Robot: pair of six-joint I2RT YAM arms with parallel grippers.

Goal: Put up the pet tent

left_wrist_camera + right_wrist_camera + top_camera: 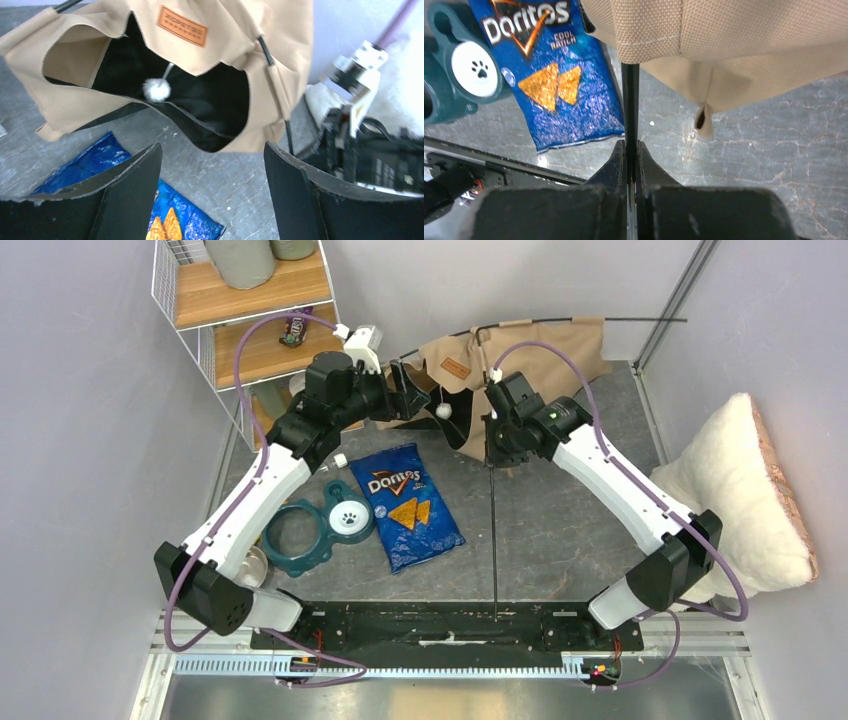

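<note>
The pet tent (540,355) lies slumped at the back of the table, tan fabric with a black lining. In the left wrist view its opening (220,110) faces me, with the brown label (182,26) and the white pom-pom (157,90) hanging on its string. My left gripper (212,165) is open and empty, just short of the opening, above the back end of the Doritos bag. My right gripper (631,150) is shut on a thin black pole (630,100) that runs into a sleeve in the tan fabric (744,50). This pole (494,540) reaches toward the near table edge. A second pole (600,320) sticks out along the back.
A blue Doritos bag (408,505) lies mid-table under the left arm, beside a teal pet bowl holder (315,530) and a metal bowl (250,565). A fluffy white cushion (745,500) leans at the right wall. A wire shelf (250,300) stands back left.
</note>
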